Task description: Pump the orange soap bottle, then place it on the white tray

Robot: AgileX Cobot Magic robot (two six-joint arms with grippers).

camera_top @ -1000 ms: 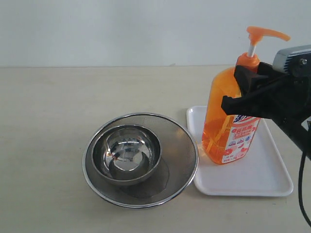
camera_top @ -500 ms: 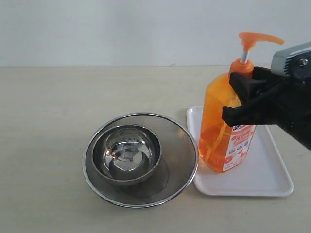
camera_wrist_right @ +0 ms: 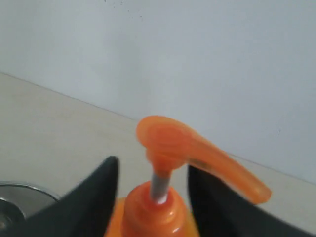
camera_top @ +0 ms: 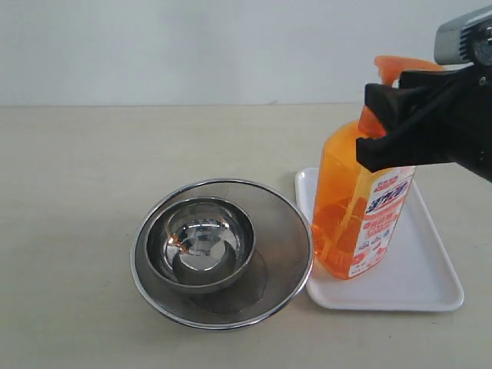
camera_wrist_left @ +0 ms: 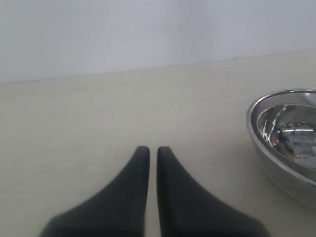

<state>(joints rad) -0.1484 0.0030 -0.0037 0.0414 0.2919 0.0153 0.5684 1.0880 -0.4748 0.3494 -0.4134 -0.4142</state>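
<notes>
nearby, a steel bowl (camera_top: 200, 244) sits nested in a mesh strainer (camera_top: 286, 265), just beside the white tray (camera_top: 419, 286). orange soap bottle (camera_top: 346, 207) stands slightly tilted on that tray; right gripper (camera_top: 367, 129) spread either side of its neck. left gripper (camera_wrist_left: 149, 150) pressed together. beige table (camera_top: 77, 192), pale wall (camera_top: 192, 46).

A beige table (camera_top: 77, 192) carries a round mesh strainer (camera_top: 283, 240) at lower centre, with a white tray (camera_top: 424, 275) just beside it at lower right.

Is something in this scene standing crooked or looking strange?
The orange soap bottle stands on the white tray but looks tilted rather than upright. Its top leans toward the right gripper, whose fingers flank its neck. Nothing looks spilled.
</notes>
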